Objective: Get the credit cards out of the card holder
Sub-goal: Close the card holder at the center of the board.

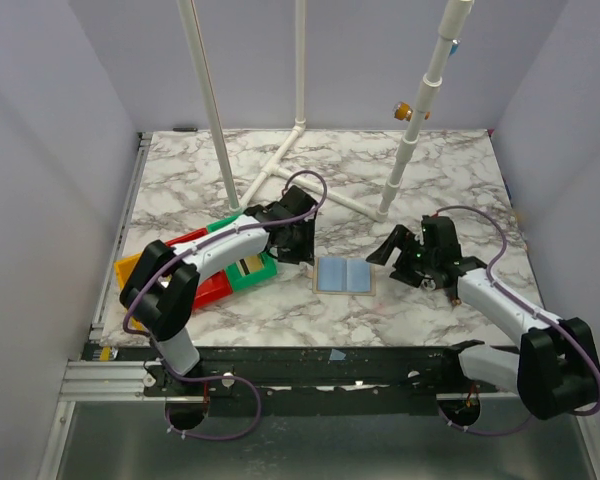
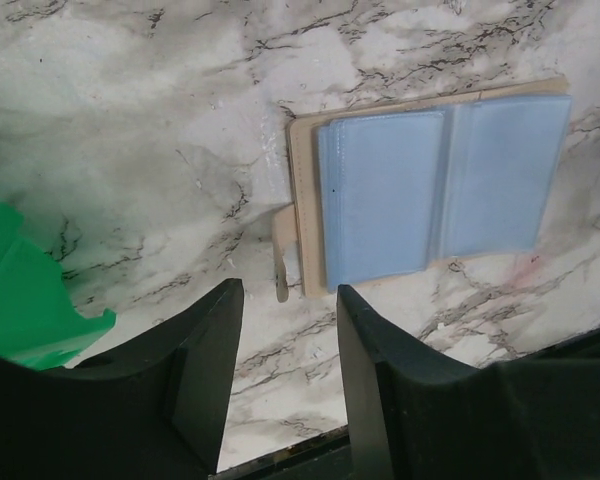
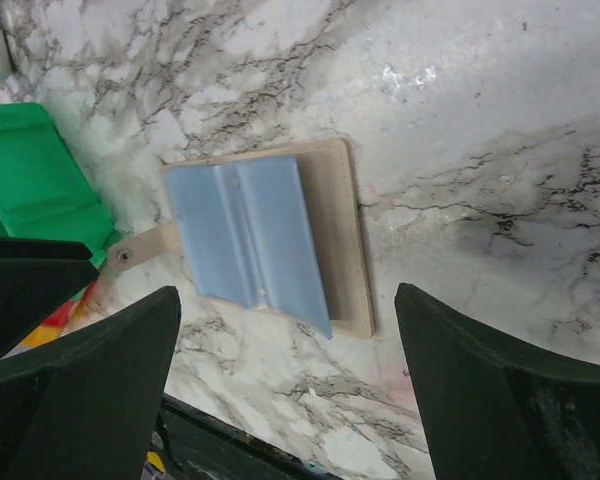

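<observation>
Nearest to lens: left gripper [image 2: 288, 295], jaws parted a little, gripping nothing; right gripper [image 3: 285, 295], jaws wide, also bare. Between them, at 3 o'clock from left one, card holder [image 1: 345, 275] lying open on marble table [image 1: 430, 170]. No credit cards seen outside; probably whole extraction left.

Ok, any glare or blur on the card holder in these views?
Top external: evenly lit, card holder sharp but small. Left wrist: holder crisp, left tool dark, nearly featureless. Right wrist: glare specks on the glossy table beyond the holder, right tool equally dark.
</observation>
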`<state>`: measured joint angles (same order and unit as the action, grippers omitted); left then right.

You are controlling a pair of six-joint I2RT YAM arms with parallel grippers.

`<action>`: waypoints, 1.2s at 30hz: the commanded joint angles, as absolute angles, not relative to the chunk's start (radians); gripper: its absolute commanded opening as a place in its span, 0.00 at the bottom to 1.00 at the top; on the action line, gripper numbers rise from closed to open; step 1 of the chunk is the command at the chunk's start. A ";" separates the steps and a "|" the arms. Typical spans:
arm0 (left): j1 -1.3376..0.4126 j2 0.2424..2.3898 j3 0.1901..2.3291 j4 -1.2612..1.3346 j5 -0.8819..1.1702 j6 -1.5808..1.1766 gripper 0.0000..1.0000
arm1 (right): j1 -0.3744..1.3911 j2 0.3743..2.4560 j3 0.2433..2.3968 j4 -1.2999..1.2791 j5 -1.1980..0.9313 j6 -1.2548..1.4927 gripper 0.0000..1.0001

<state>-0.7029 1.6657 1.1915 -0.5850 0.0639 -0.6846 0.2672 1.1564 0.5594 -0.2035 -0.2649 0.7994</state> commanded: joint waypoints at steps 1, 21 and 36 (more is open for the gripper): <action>-0.715 1.725 1.235 -0.570 0.055 -0.658 0.43 | 0.276 1.184 0.521 -0.178 -0.229 0.785 0.88; -0.724 1.860 1.243 -0.534 0.087 -0.650 0.12 | 0.320 1.320 0.489 -0.043 -0.249 0.813 0.77; -0.731 1.882 1.222 -0.513 0.101 -0.664 0.02 | 0.323 1.361 0.462 0.101 -0.416 0.955 0.77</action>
